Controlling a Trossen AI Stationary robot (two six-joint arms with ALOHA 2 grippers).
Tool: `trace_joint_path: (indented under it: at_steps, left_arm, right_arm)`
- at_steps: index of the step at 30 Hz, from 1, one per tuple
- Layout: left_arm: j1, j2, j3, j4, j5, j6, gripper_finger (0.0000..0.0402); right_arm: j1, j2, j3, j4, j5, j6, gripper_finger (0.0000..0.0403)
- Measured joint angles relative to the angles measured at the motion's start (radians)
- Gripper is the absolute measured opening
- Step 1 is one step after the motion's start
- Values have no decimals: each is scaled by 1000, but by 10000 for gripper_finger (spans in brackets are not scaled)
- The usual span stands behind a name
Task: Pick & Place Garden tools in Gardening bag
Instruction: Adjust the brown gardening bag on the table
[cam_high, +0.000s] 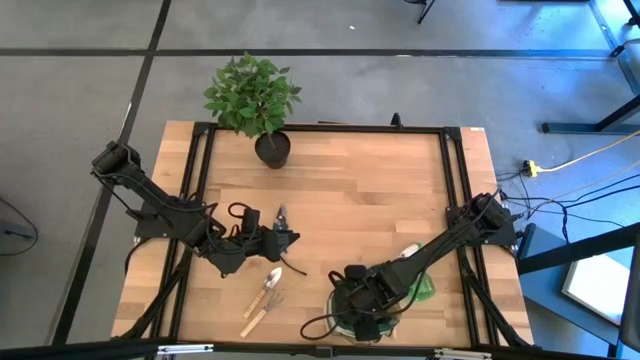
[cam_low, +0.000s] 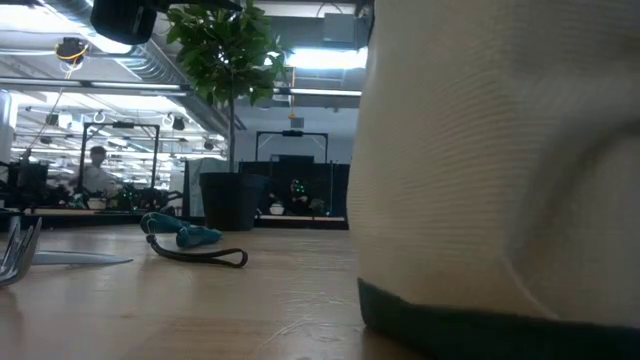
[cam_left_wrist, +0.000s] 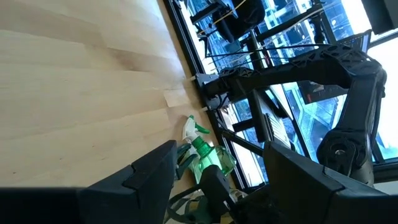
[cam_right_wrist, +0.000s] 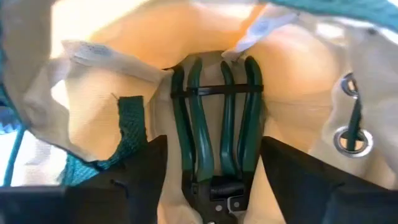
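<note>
The right gripper hangs inside the tan fabric gardening bag, jaws wide, dark-green-handled pruners between them; next: grasp, while the left gripper, jaws parted, hovers over the tabletop.

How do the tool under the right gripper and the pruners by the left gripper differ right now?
The green-handled tool lies inside the gardening bag, between the right gripper's open fingers; the pruners lie out on the table, ahead of the left gripper, ungrasped. Both grippers are open.

bag: tan, green trim | spray bottle: green, white trigger
</note>
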Motion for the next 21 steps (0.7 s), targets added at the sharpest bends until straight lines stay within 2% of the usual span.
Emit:
trace_joint_path:
  at_steps: [8,14,21]
  left_arm:
    - [0,0,0,0,0,10,235]
    - [0,0,0,-1,-5,18,235]
    - [0,0,0,-19,-10,17,235]
  right_arm:
    - [0,1,0,16,1,-7,199]
    - [-22,1,0,77,54,25,190]
    - [-78,1,0,108,60,72,180]
